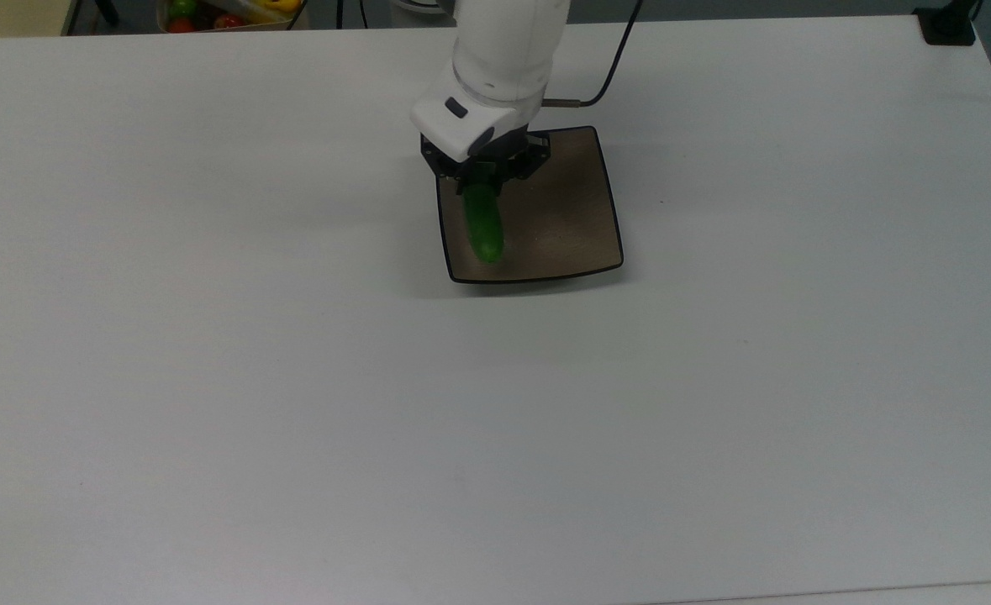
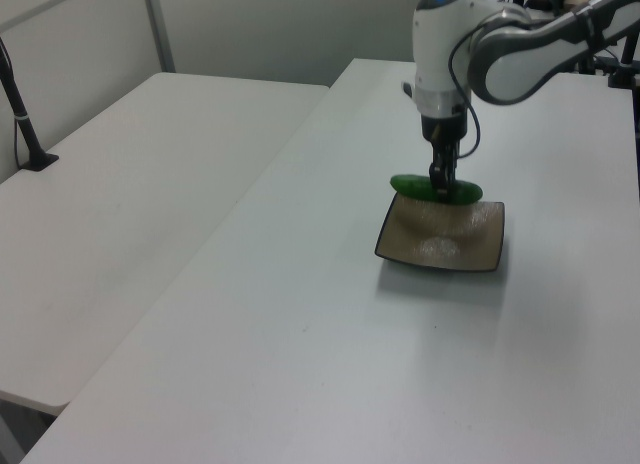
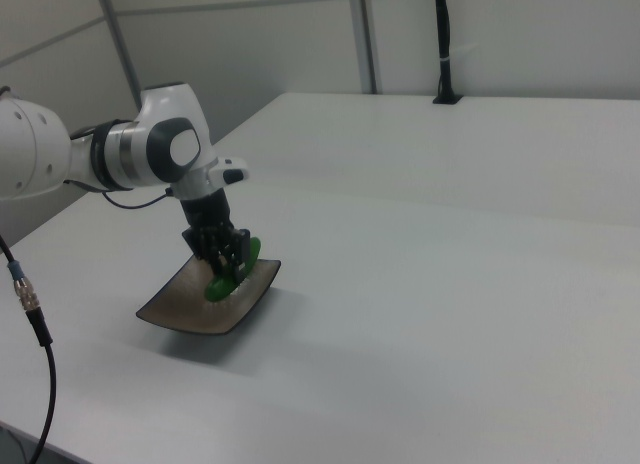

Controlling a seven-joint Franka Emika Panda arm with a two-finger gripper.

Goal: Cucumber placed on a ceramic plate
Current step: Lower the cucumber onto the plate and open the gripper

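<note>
Between the closed jaws: cucumber (image 1: pixel 484 227), held level over ceramic plate (image 1: pixel 575 223); beneath them, bare white table (image 1: pixel 293 403).

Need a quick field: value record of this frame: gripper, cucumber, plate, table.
gripper: shut on cucumber, over the plate
cucumber: dark green, held near its middle, level above the plate's side toward the top view's left; contact with plate cannot be told
plate: square, brown, black rim, flat on table
table: white
</note>
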